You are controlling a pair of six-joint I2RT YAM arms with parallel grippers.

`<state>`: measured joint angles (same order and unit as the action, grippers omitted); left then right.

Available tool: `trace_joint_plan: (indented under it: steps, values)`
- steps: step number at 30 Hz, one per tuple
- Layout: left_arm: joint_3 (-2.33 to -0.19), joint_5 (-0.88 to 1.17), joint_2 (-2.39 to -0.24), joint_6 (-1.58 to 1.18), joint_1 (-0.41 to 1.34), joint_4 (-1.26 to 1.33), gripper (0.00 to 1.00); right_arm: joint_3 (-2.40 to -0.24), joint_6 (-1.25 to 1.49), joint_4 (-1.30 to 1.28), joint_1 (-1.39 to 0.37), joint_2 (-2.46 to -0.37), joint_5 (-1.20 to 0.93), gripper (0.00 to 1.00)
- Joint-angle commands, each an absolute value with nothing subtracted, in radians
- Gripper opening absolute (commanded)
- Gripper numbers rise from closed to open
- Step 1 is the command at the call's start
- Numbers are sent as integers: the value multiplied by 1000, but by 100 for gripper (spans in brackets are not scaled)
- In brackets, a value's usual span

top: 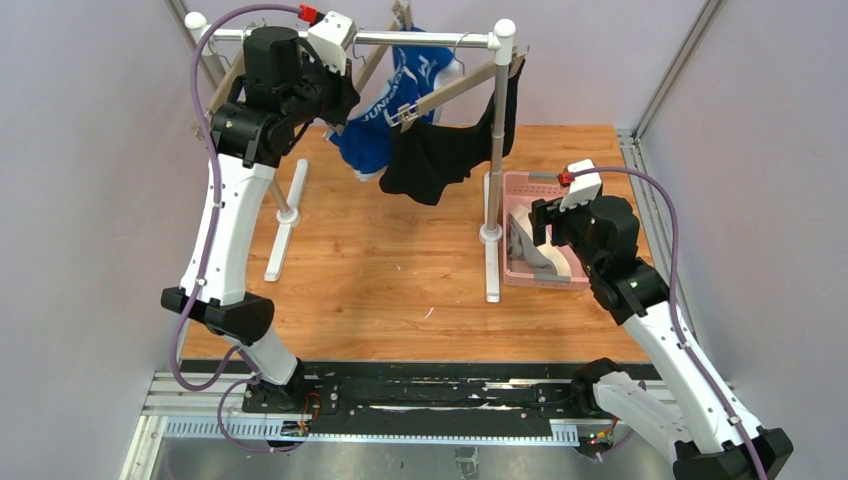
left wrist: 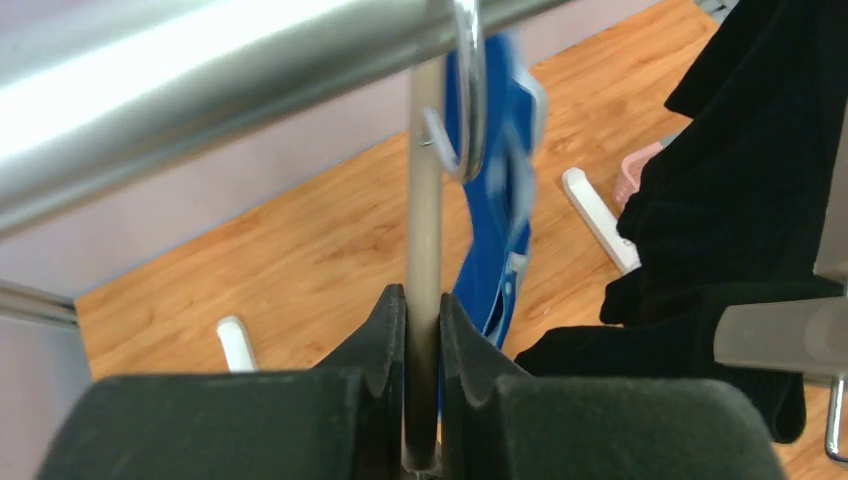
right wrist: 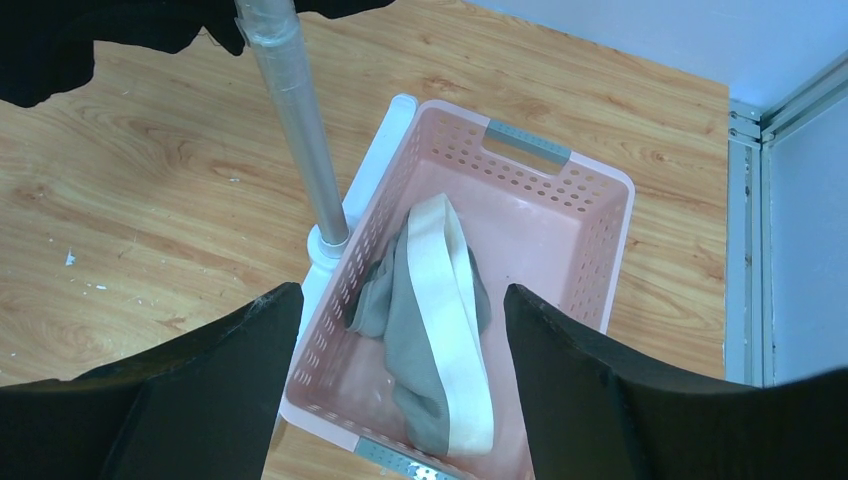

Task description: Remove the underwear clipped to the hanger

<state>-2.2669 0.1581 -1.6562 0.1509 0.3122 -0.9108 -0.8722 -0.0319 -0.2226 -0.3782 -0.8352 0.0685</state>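
The blue briefs (top: 395,110) and the black briefs (top: 435,160) hang clipped to two separate wooden hangers (top: 455,88) on the rack rail (top: 420,40). My left gripper (top: 338,102) is up at the rail. In the left wrist view it (left wrist: 423,300) is shut on a beige wooden hanger bar (left wrist: 424,220) below a metal hook (left wrist: 468,90), with the blue briefs (left wrist: 500,200) and black briefs (left wrist: 740,200) behind. The grey briefs (right wrist: 440,310) lie in the pink basket (right wrist: 560,170). My right gripper (right wrist: 400,290) is open and empty above them.
The rack's right post (right wrist: 290,110) stands just left of the basket (top: 520,182), with its white foot (top: 491,265) on the wooden table. The rack's left foot (top: 285,225) lies beside my left arm. Grey walls close in on all sides.
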Motion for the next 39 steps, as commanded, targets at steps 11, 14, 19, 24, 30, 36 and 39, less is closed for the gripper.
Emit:
trace_joint_plan:
  steps: [11,14,19,24,30,36,39]
  values:
    - [-2242,135,-1585,133,319,-786,0,-852,-49,-224,-393,-800,102,76]
    - [-2224,126,-1541,133,319,-753,0,-846,-49,-222,-394,-791,103,76]
    - [-2200,129,-1488,129,319,-746,0,-846,-45,-221,-393,-790,97,76]
    - [-2122,119,-1431,134,319,-810,0,-844,-35,-221,-394,-789,86,76]
    - [-1854,70,-1311,140,319,-819,0,-846,-25,-218,-394,-790,71,76]
    - [-1636,33,-1193,149,320,-840,0,-854,-12,-219,-393,-806,39,76]
    - [-1503,10,-1100,155,320,-867,0,-852,-5,-210,-393,-820,11,77]
